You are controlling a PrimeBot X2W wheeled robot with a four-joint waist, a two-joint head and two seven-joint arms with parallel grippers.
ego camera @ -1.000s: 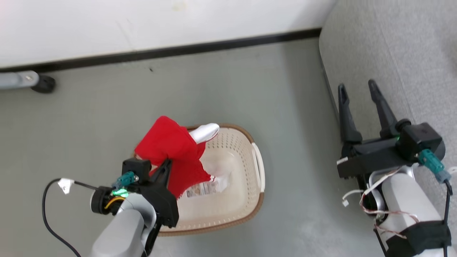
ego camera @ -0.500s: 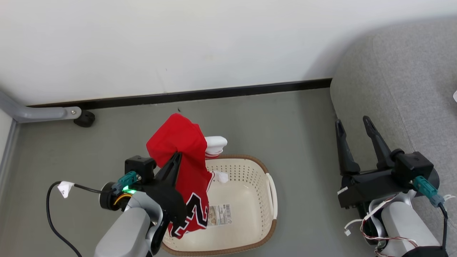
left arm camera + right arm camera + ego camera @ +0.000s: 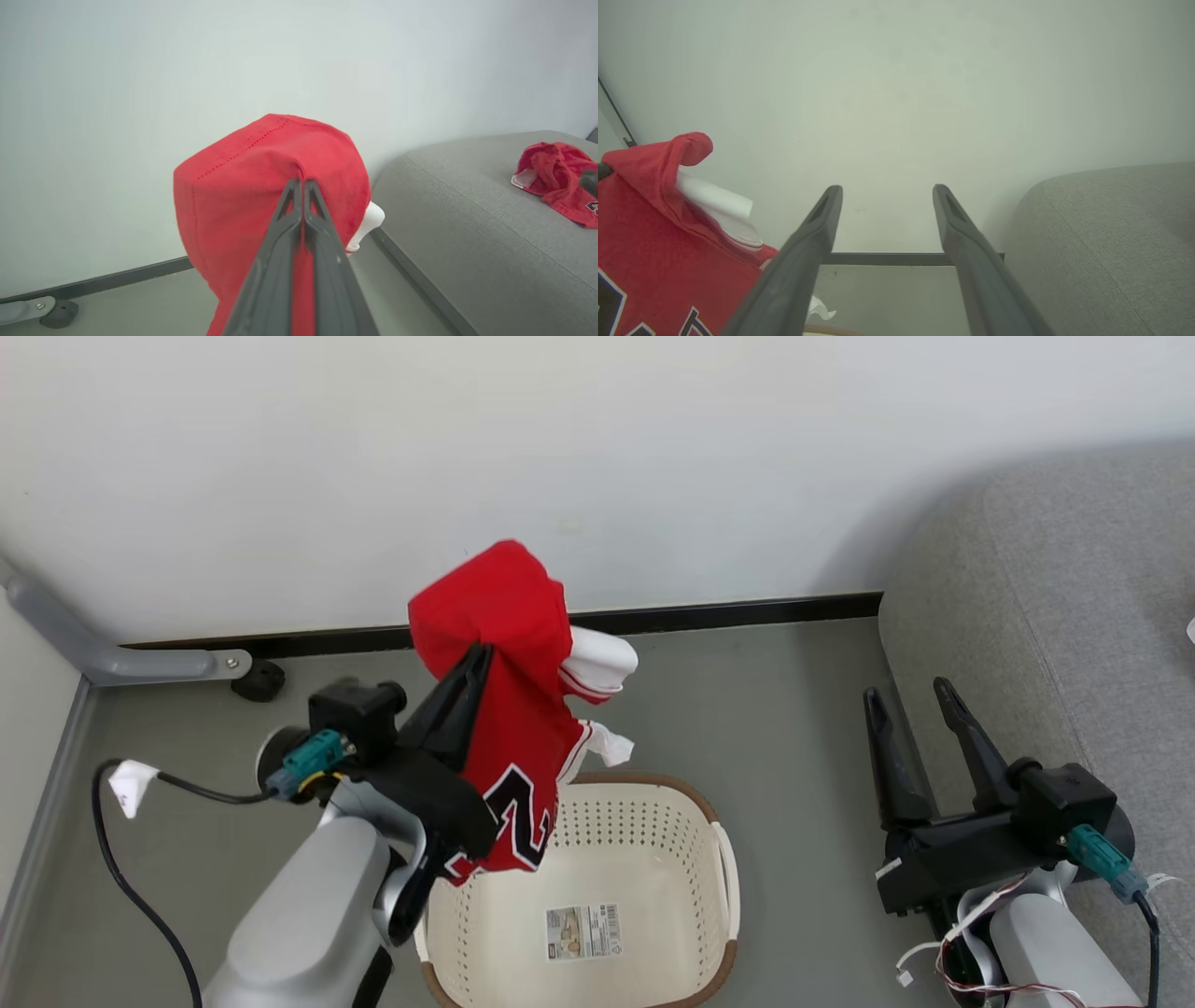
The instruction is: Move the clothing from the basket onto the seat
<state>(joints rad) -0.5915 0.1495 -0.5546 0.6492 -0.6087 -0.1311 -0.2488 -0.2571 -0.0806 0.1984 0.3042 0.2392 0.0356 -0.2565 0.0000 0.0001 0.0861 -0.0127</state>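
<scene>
L gripper point(image 3: 482, 651) clamped tight on a red jersey point(image 3: 509, 607), fabric bunched over its tips. The "23" side hangs clear of the floor, over the basket point(image 3: 653, 817) rim at approx 11 o'clock. Label sticker point(image 3: 583, 931) on basket bottom. R gripper point(image 3: 906, 691) at basket's 3 o'clock, jaws spread wide, nothing in them, just beside the seat point(image 3: 1055, 579). A second jersey point(image 3: 556, 172) lies on the seat.

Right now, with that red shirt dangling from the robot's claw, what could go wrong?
The left gripper pinches just one fold of the jersey, so it might slip free. Its hem hangs near the basket rim and may snag. On the way to the seat, it could drag across the open right gripper.
</scene>
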